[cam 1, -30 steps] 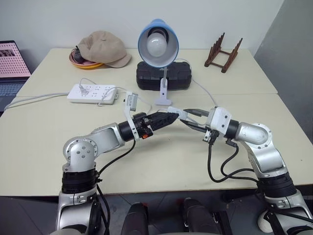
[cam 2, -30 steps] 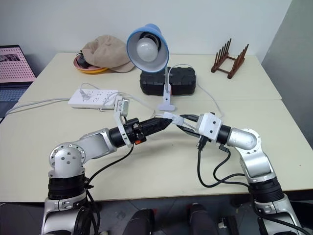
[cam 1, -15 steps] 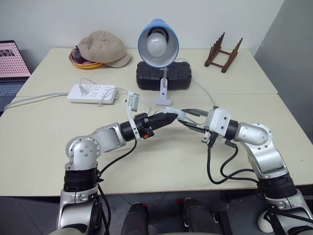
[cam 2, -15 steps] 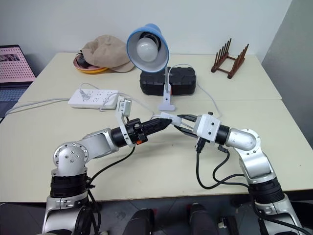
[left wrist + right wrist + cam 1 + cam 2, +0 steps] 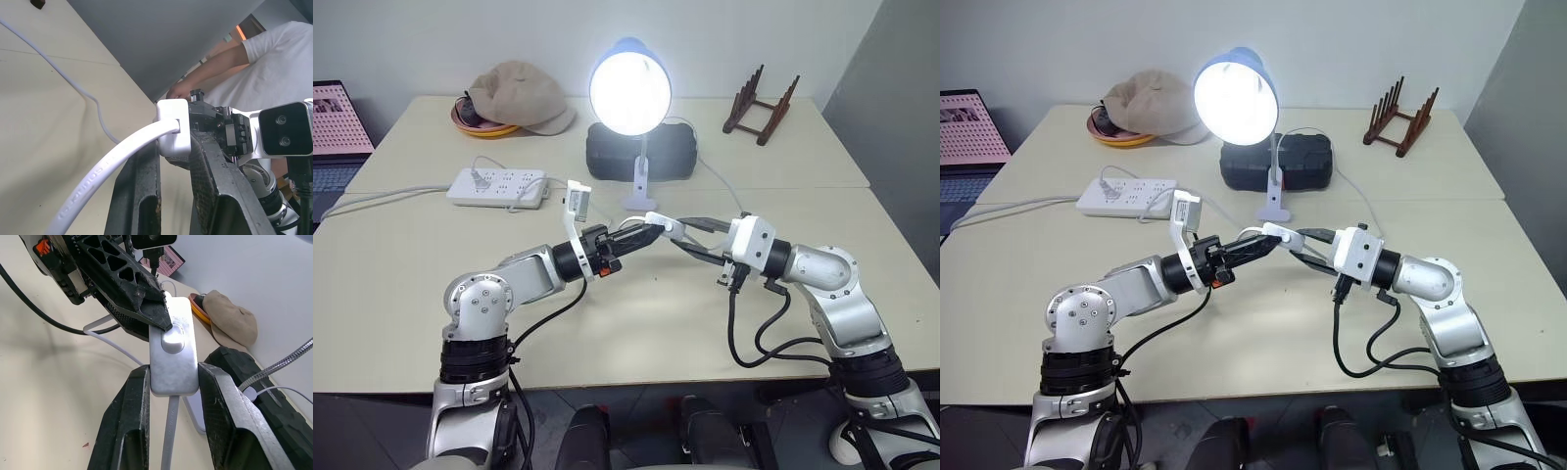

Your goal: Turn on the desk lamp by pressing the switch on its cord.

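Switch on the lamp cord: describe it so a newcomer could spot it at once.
Start at the lit lamp at the back of the table and come forward to where the two tools meet above the tabletop. The switch is the small white oblong block held between the right tool's fingers, with the left tool pinching its button. Unlike the wide power strip, it sits inline on the thin cord.

Power strip (image 5: pixel 499 185) left of desk lamp (image 5: pixel 630 90)
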